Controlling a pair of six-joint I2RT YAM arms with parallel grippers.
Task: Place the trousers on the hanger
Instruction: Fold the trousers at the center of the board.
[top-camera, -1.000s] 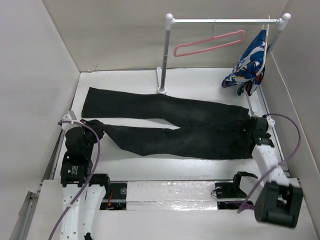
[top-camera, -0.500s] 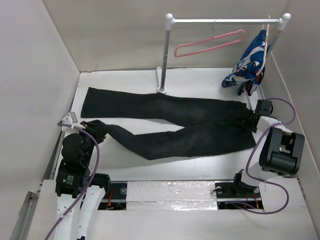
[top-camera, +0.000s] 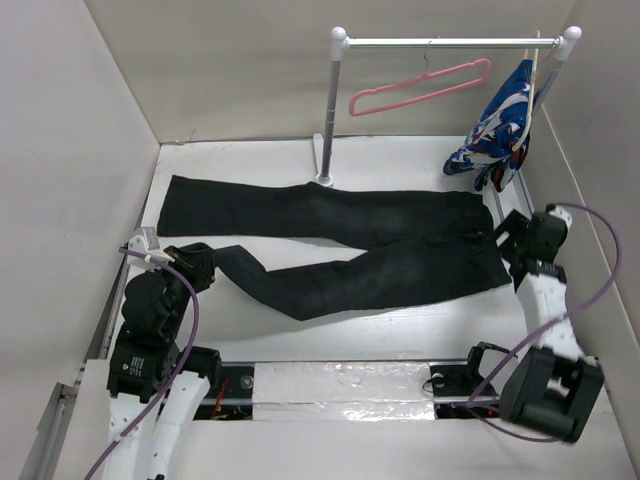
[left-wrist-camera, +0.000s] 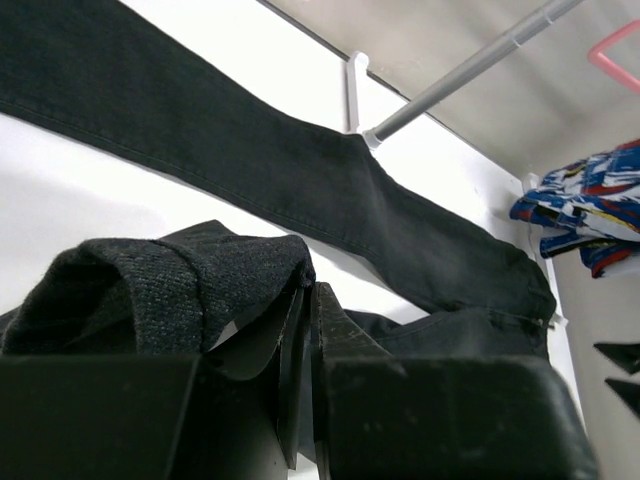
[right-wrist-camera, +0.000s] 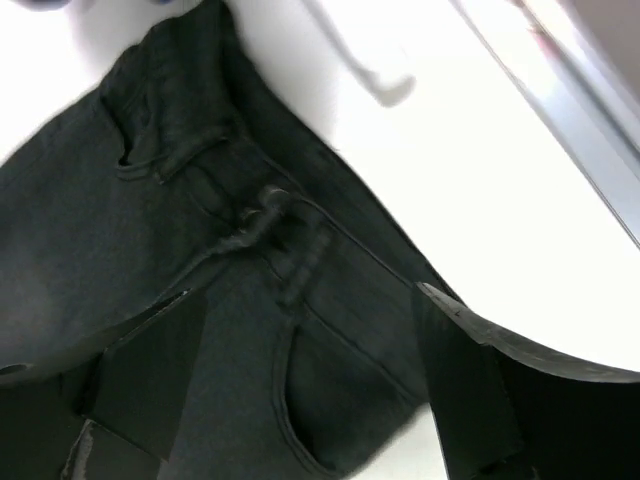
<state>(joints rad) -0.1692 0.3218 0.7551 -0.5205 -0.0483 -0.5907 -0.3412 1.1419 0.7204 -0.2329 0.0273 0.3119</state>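
- Now stretched left to right across the table (top-camera: 250, 330), the trousers (top-camera: 340, 250) lie with the waistband at the right and the cuffs at the left.
- Left gripper (top-camera: 192, 264) is clamped on the near leg's cuff.
- Right gripper (right-wrist-camera: 305, 370), jaws spread and holding nothing, hovers over the waistband; it is the arm nearer the hanger (top-camera: 420, 88), which hangs on the rail (top-camera: 450, 42) beyond.

My left gripper (top-camera: 200, 266) has pulled its leg of the long black soft-fabric trousers (top-camera: 380, 255) farther from the white-and-silver rail stand (top-camera: 326, 120), kinking it, and my right gripper (top-camera: 510, 236) has reopened over the waistband (right-wrist-camera: 268, 218).
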